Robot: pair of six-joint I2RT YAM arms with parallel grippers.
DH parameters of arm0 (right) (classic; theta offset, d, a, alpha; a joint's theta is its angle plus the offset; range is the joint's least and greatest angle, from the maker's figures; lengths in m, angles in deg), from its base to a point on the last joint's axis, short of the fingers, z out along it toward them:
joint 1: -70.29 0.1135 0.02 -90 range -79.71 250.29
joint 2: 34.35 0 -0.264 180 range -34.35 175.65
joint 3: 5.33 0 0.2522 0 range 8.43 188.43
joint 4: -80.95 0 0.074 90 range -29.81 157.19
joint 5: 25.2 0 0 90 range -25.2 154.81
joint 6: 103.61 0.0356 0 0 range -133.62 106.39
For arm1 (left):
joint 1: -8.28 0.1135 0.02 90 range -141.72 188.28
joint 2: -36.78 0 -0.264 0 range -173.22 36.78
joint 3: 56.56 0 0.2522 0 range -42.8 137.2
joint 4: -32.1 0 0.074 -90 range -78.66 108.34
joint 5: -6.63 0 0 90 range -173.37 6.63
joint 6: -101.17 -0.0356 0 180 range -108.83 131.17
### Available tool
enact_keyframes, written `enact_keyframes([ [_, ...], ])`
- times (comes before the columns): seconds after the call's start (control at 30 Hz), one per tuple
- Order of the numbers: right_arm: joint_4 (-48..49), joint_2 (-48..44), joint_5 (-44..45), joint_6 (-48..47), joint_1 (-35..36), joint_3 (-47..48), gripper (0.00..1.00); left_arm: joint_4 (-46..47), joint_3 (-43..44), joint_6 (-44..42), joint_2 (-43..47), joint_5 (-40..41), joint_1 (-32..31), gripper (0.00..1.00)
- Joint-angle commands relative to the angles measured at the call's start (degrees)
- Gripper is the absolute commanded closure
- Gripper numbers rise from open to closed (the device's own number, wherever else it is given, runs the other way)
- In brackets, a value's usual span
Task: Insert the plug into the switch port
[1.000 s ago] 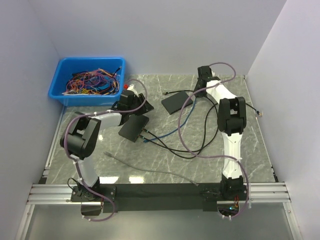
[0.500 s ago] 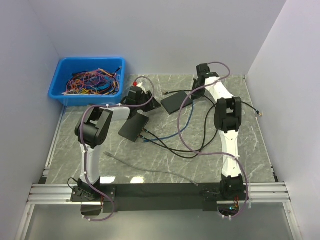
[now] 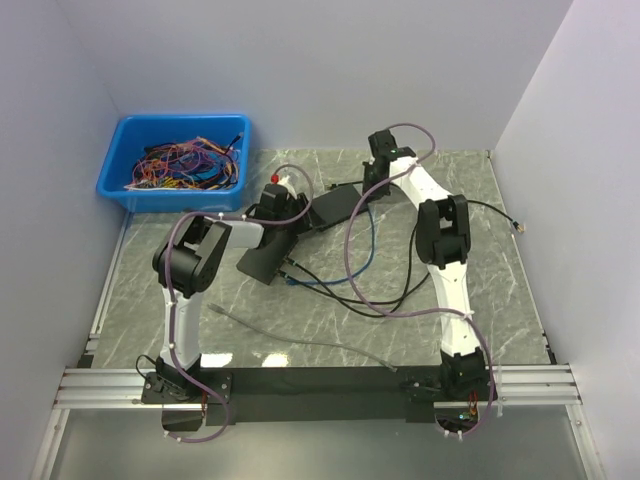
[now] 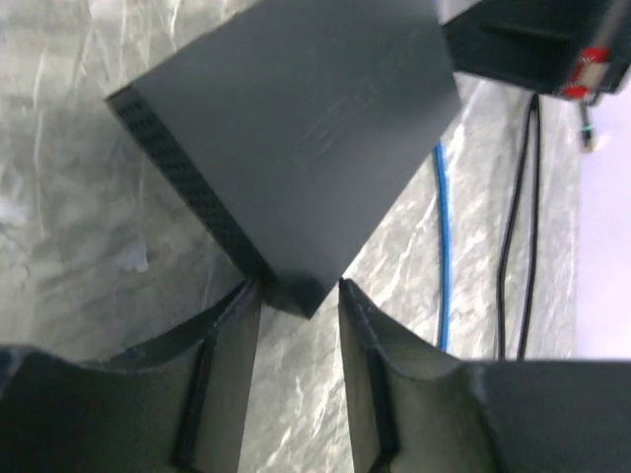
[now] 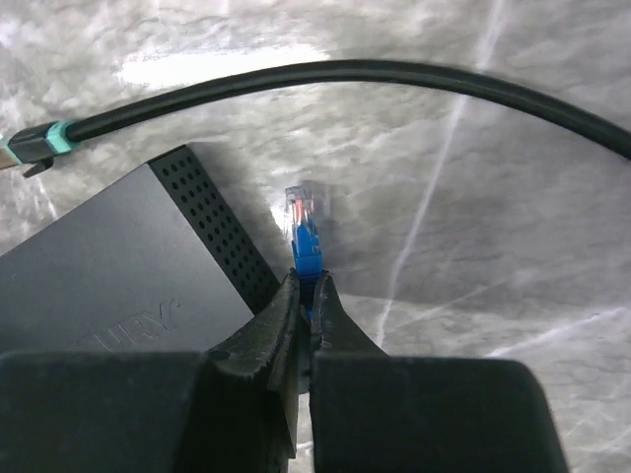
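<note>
Blue-booted plug (image 5: 306, 241) clamped tight in right gripper (image 5: 306, 296), clear tip pointing to 12 o'clock. Sits just beside perforated side of dark switch (image 5: 108, 266), which lies at 9 o'clock from it; not in any port. Pinches 1 switch corner with left gripper (image 4: 301, 296), both fingers pressed against it. Arcs across at 12 o'clock in right wrist view: black cable (image 5: 394, 74).

High fixed view looking down the table (image 3: 500, 300), both wrist views close over it, all sharing one switch (image 3: 333, 206)
</note>
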Motion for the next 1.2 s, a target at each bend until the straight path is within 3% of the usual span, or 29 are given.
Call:
enact_keyframes([
  [0.0,0.04,0.02,-4.45,-0.05,4.33,0.63,1.0,3.34,-5.56,0.95,2.71,-1.05,-0.83,0.57],
  [0.27,2.76,-2.0,-4.36,-0.58,9.94,-4.81,1.0,10.11,-19.98,2.88,10.09,-0.88,-0.92,0.57],
  [0.53,6.54,-8.14,-4.45,0.38,14.17,-16.49,1.0,5.12,-30.89,0.25,23.0,4.83,-0.92,0.57],
  [0.73,6.21,-11.41,1.87,-0.58,12.6,-18.63,1.0,-0.95,-29.66,-4.14,25.39,10.28,-0.66,0.58],
  [1.17,5.76,-27.31,16.28,-2.07,8.46,-24.41,1.0,-7.9,-22.55,-5.29,33.47,11.52,-0.57,0.57],
])
